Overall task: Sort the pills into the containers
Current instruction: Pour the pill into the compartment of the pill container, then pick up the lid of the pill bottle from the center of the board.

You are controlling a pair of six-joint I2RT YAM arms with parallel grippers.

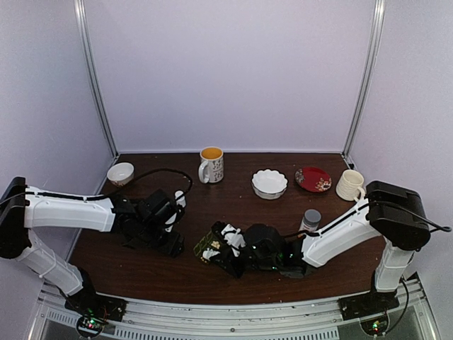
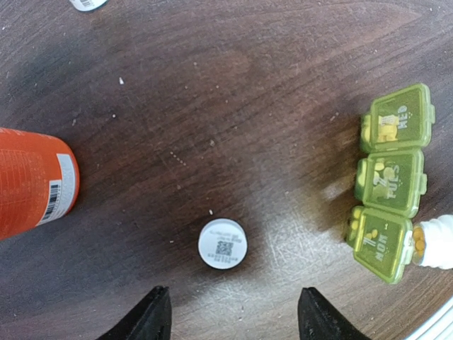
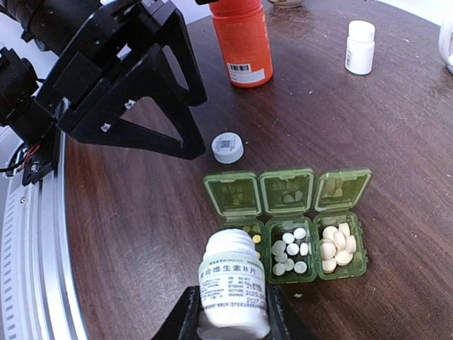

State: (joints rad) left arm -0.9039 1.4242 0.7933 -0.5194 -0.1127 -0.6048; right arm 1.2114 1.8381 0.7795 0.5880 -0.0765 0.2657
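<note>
Dark wood table, pale booth walls. Orange bottle stands far left, with a loose white cap to its right. Left gripper hangs above the cap, jaws wide, holding nothing. Pill box sits centre-front, three lids flipped back, pills in every cell. Right gripper clamps a white bottle tipped over the end cell. Box looks light, thin-walled and likely to skid, and the loose pills would spill easily. Best hold is across the base walls, never the lids.

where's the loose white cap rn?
Left wrist view: the cap lies just ahead of the open left pincer, between the orange bottle and the pill box.
</note>
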